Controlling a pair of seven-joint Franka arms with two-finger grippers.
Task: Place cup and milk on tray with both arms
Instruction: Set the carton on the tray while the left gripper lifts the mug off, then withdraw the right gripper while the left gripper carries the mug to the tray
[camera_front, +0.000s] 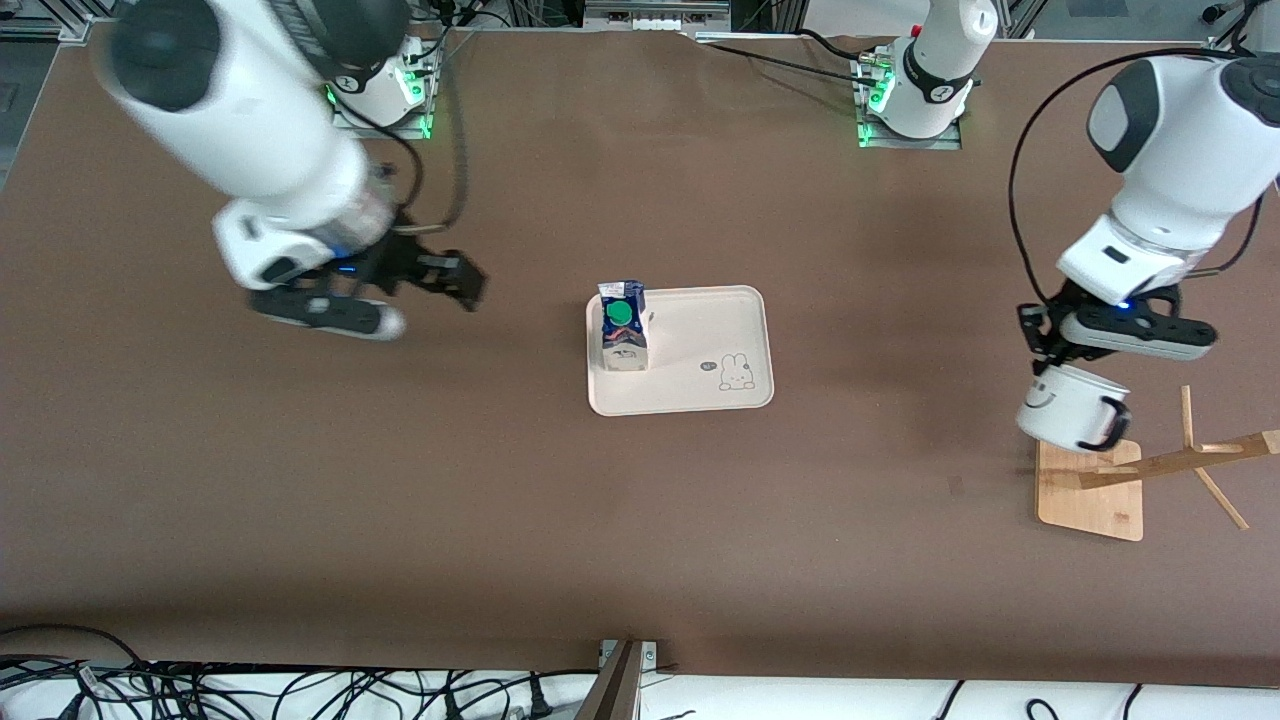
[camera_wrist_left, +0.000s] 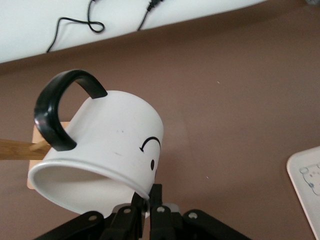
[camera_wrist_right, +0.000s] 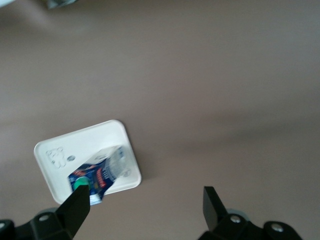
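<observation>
The milk carton (camera_front: 623, 326), dark blue and white with a green cap, stands on the cream tray (camera_front: 715, 345) at the tray's end toward the right arm. It also shows in the right wrist view (camera_wrist_right: 97, 176) on the tray (camera_wrist_right: 60, 157). My right gripper (camera_front: 452, 280) is open and empty over bare table toward the right arm's end, clear of the tray. My left gripper (camera_front: 1045, 345) is shut on the rim of the white smiley cup (camera_front: 1068, 405), holding it tilted in the air over the wooden stand. In the left wrist view the fingers (camera_wrist_left: 156, 197) pinch the cup's rim (camera_wrist_left: 107, 145).
A wooden stand with a flat base (camera_front: 1090, 495) and slanted pegs (camera_front: 1200, 455) sits toward the left arm's end. The tray's rabbit end (camera_front: 735, 372) has nothing on it. Cables lie along the table's edge nearest the front camera.
</observation>
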